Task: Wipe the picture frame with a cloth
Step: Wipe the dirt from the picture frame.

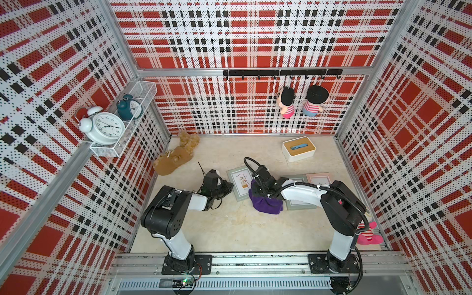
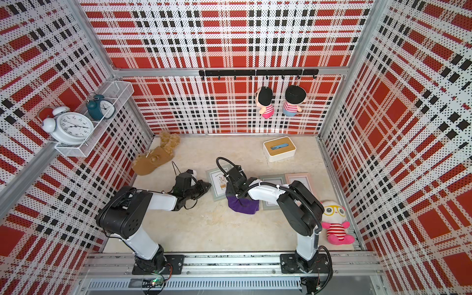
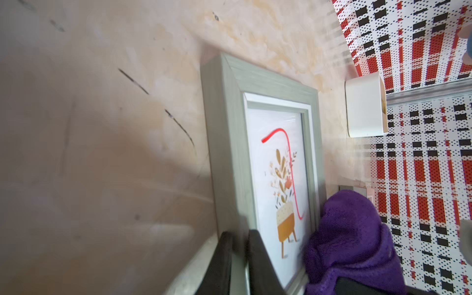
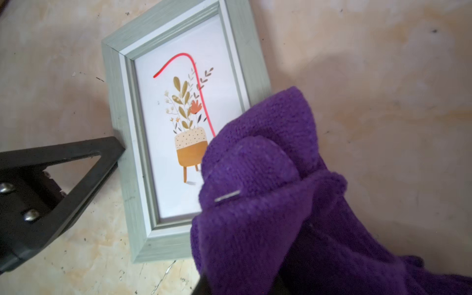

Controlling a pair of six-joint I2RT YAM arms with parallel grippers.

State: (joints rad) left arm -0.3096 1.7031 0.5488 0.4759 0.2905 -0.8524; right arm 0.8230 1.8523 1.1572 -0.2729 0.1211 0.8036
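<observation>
Cloth (image 4: 281,191) gripped in my right end effector (image 1: 259,190) overlaps the picture frame (image 4: 168,122), lower right of the right wrist view, for wiping; my left end effector (image 3: 241,263) seems clamped on its edge, steadying.

The cloth (image 4: 281,204) hides a picture frame (image 4: 166,153) corner, and the right arm (image 1: 301,192) covers parts of two other frames (image 1: 298,204).

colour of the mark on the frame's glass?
Red, a curved stroke. Shows best in the right wrist view.
</observation>
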